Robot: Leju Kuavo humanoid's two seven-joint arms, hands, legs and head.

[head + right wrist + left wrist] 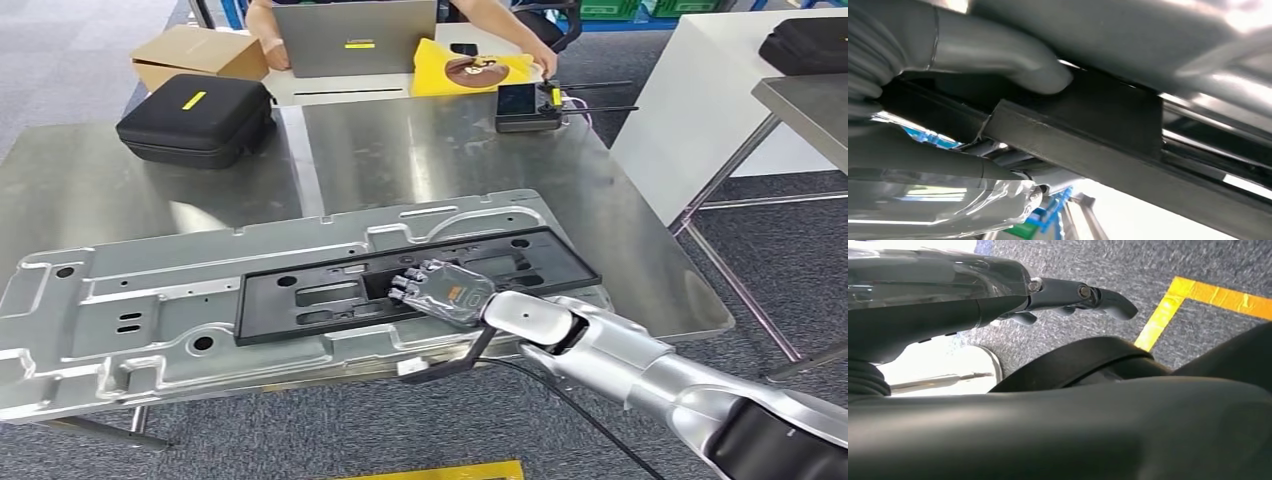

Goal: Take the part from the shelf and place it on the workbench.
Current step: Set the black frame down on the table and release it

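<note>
Black plastic frame part (415,282) lies tilted on grey stamped metal panel (150,300), which sits on steel workbench (450,150). Right hand (442,292) grasps part's near edge, thumb (1013,60) one side & fingers (998,152) other side. Left hand (1068,295) hangs over floor w/ yellow tape (1198,295), fingers loosely apart, holding nothing.

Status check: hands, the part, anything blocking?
Right hand grips black part, over metal panel on workbench. Left hand hangs empty. Black case well clear.
</note>
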